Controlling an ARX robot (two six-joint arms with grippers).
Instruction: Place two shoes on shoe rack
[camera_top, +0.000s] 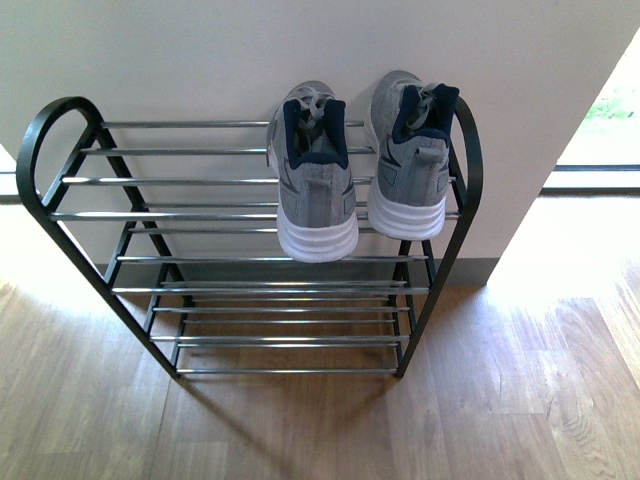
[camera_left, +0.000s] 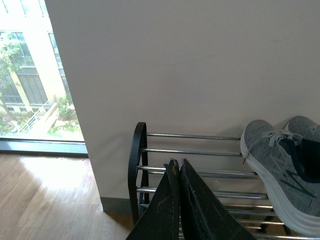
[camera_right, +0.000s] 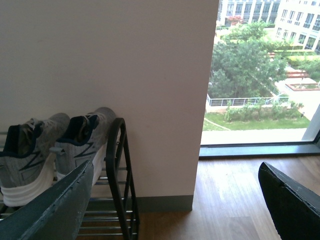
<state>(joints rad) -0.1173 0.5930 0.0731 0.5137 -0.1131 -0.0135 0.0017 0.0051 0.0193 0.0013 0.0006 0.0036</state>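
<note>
We count two grey sneakers, the left sneaker (camera_top: 315, 190) and the right sneaker (camera_top: 410, 165). They sit just beside each other on the top tier of the one shoe rack (camera_top: 180, 181), at its right end, toes to the wall and heels towards us, and we see no other shoe in any view. The left jaws are pressed together on nothing and the right jaws are spread wide and empty. We judge the placing done, so the remaining care is to keep both arms clear of those heels, which seem to reach past the front bar, so that nothing gets nudged off.
</note>
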